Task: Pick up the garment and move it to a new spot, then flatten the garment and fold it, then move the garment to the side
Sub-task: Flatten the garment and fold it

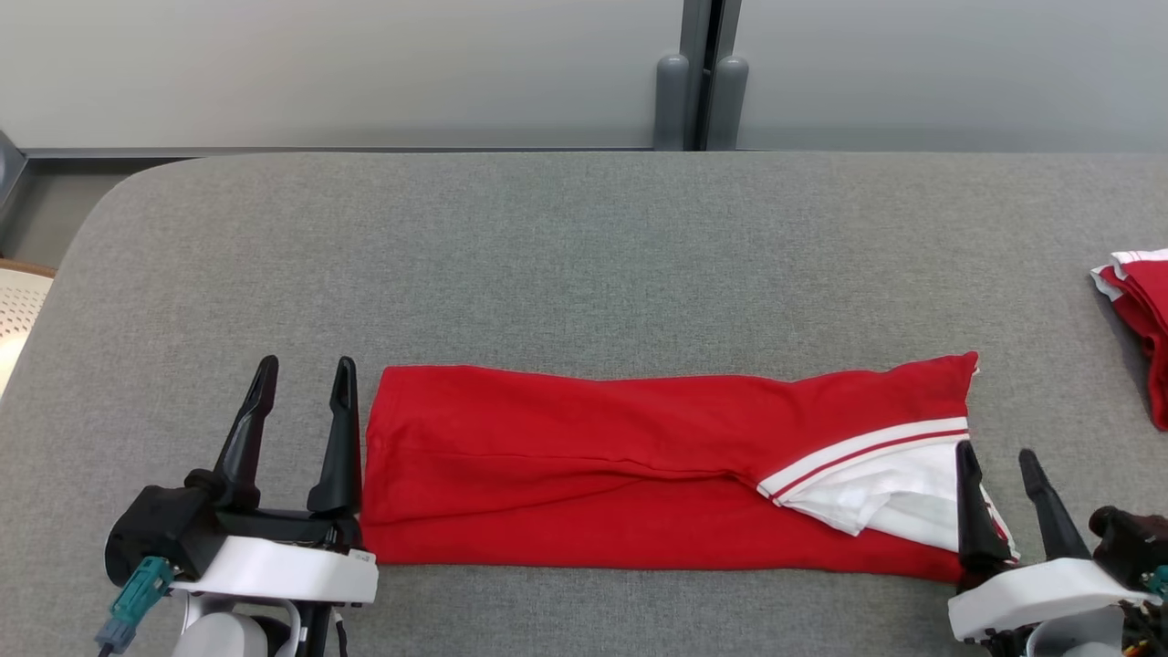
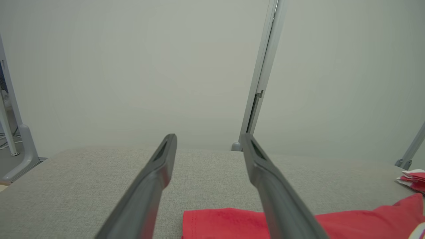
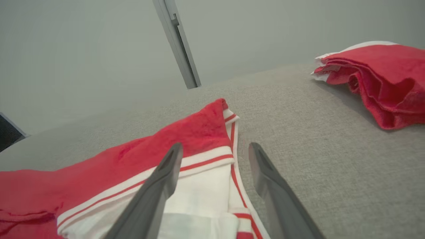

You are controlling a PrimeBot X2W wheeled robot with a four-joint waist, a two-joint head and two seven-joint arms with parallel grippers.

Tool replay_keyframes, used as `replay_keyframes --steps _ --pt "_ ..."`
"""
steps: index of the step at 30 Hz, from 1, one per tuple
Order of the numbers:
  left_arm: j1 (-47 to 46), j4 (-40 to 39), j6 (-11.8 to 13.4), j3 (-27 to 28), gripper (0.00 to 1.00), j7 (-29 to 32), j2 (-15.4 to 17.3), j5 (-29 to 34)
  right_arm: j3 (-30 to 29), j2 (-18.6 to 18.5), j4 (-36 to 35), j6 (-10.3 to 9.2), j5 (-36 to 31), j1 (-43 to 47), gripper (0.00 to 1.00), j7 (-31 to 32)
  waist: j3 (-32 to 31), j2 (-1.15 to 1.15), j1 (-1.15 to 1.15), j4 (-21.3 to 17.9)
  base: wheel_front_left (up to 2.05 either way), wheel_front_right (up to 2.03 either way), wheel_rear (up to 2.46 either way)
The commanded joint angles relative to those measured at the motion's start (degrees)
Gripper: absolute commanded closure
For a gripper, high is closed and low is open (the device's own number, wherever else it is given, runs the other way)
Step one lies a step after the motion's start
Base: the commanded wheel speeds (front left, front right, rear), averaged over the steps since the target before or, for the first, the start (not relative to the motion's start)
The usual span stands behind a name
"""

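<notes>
**Left gripper (image 1: 306, 365) and right gripper (image 1: 995, 452) both spread wide, one at each end of the red garment (image 1: 593, 456)**

Both grippers are empty, their dark fingers parted and nothing between them. The left gripper hovers at the garment's left end, fingers pointing away over the grey table (image 1: 584, 255). Its inner finger is just beside the cloth's left edge but above it, not touching. From the left wrist, that gripper (image 2: 208, 137) looks out along the table top, with the garment's red corner (image 2: 225, 222) low between and under the fingers.

The right gripper is at the other end. One finger stands over the white part of the cloth and the other over bare table just past the edge. From the right wrist, the gripper (image 3: 215, 147) straddles that edge, and the striped trim of the garment (image 3: 186, 136) runs up between the two fingers.

The garment lies across the near middle of the table, folded into a long flat band running left to right. It is mostly red. At its right end a flap of white cloth shows, bordered by white trim with a thin red stripe. A few soft creases run along its length.

Well apart from it, at the table's far right edge, lies a second red-and-white bundle (image 1: 1141, 310), loosely folded and rumpled (image 3: 382, 83). A pale partition with a grey post (image 1: 701, 91) stands behind the table.
</notes>
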Motion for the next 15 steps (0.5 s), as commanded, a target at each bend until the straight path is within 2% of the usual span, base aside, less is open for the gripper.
replay_keyframes --steps 1,7,15 --pt "-0.43 0.09 -0.26 -0.10 0.00 -0.07 0.18 0.18 -0.38 -0.01 0.75 0.00 0.13 -1.03 0.00 -0.31 0.03 0.00 0.00 0.05 0.00 0.00 0.00" --pt "-0.22 1.07 -0.33 -0.27 0.00 -0.08 0.17 0.12 -0.10 0.93 10.44 0.00 1.18 -4.08 0.00 0.32 0.42 0.00 0.00 0.16 0.00 0.00 0.00" --pt "-0.53 1.55 -0.36 -0.13 0.00 -0.08 0.16 0.38 1.14 2.00 19.17 0.01 3.13 -7.66 0.00 2.11 0.80 0.00 0.00 0.43 0.00 0.00 0.00"
